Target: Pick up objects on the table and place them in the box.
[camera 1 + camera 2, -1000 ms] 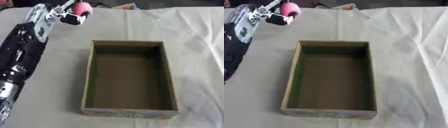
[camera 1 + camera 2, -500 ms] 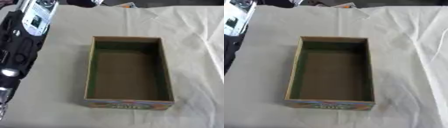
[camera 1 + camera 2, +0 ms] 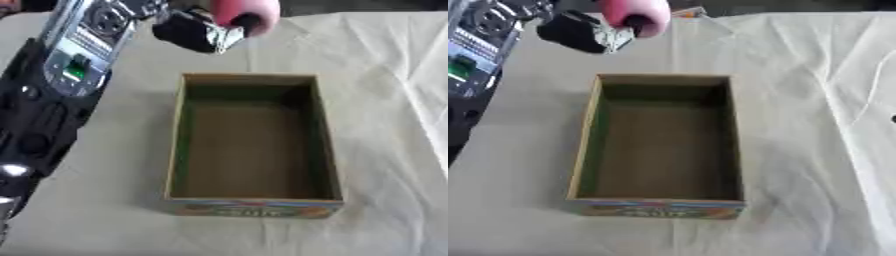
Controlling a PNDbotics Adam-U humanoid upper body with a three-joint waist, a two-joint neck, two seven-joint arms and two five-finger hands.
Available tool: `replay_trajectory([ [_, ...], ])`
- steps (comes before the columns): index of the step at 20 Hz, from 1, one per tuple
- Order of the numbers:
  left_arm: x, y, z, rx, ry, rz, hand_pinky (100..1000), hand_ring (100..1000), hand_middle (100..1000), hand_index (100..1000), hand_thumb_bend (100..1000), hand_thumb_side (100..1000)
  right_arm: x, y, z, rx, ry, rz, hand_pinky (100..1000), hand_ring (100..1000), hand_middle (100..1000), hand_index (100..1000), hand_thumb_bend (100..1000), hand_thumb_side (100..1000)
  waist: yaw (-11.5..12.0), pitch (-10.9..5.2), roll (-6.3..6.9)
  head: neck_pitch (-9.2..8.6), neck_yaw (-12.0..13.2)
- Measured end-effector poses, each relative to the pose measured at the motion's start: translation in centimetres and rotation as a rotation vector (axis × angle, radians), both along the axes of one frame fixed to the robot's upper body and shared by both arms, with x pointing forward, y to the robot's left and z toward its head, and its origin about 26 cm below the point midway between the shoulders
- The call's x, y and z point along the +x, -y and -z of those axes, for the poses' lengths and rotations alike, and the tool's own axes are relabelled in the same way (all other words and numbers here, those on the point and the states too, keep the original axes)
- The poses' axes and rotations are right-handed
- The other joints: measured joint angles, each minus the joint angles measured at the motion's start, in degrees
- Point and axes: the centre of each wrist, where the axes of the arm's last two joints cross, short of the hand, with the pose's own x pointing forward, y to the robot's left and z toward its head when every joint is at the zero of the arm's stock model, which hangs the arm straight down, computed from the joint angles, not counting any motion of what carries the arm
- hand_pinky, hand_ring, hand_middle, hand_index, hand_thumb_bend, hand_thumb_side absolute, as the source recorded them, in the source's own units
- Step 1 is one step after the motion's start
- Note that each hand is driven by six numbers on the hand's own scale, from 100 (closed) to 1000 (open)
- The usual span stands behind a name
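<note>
The left hand holds a pink ball in curled fingers, beyond the box. It should bring the ball over the box's middle before it lets go.

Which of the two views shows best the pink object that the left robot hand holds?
The right eye view: there the pink object lies farther from the picture's top edge, so more of its rounded body shows, held in the left robot hand beyond the box. The left eye view cuts off more of its top.

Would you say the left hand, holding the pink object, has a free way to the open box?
Probably yes: the left hand holds the pink object just beyond the box's far rim, nothing lies between, and the box looks empty.
</note>
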Motion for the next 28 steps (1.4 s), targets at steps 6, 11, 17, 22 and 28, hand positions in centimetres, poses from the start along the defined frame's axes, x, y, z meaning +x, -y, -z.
replay_trajectory([
  [6, -0.8, 0.9, 1.6, 0.095, -0.027, 0.035, 240, 474, 499, 597, 100, 274, 0.1, -0.1, -0.2, -0.002, 0.002, -0.004, 566, 718, 574, 823, 100, 1000, 0.0, 0.16, 0.23, 0.0, 0.0],
  [11, -0.9, 1.8, 3.0, 0.211, -0.039, 0.044, 244, 482, 506, 606, 100, 261, 0.1, -0.1, -0.2, -0.003, 0.001, -0.005, 566, 718, 574, 823, 100, 1000, 0.0, 0.37, 0.26, 0.0, 0.0],
  [17, 0.0, 2.4, 4.8, 0.341, -0.062, 0.029, 246, 487, 500, 609, 100, 250, 0.1, -0.1, -0.2, -0.006, -0.004, -0.005, 567, 719, 573, 823, 100, 1000, -0.1, 0.39, 0.26, -0.01, 0.1],
  [22, 1.2, 3.1, 7.0, 0.428, -0.106, 0.008, 248, 487, 493, 609, 100, 248, 0.1, -0.1, -0.2, -0.007, -0.005, -0.005, 567, 719, 573, 823, 100, 1000, -0.3, 0.51, 0.23, -0.07, 0.4],
  [28, 2.2, 3.6, 8.8, 0.514, -0.117, -0.023, 326, 543, 542, 680, 100, 246, 0.2, -0.1, -0.2, -0.01, -0.007, -0.005, 567, 720, 573, 824, 100, 1000, -0.4, 0.77, 0.13, -0.13, 0.6],
])
